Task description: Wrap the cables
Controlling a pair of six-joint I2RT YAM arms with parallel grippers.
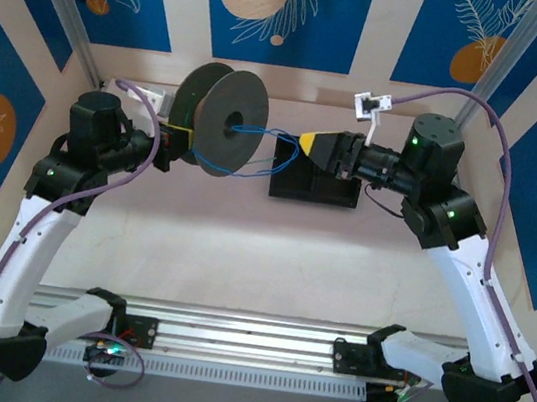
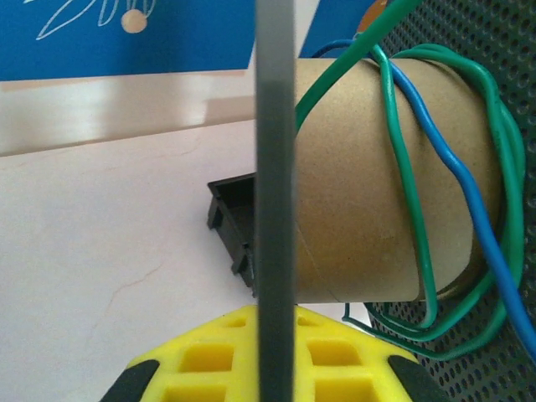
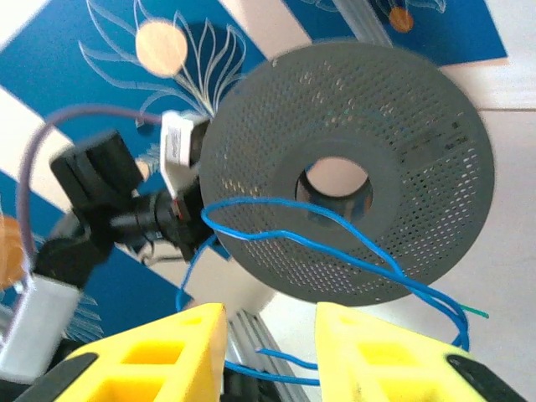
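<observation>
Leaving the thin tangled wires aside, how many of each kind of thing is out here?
Robot arms: 2, the left arm and the right arm
Reel: 1
Black tray: 1
Total: 4

A grey spool is above the far left part of the table. Its two discs are upright and full of small holes, and a brown cardboard tube joins them. A black tray sits near the far edge, just right of the spool. Blue panels with white leaves cover the wall behind.
</observation>
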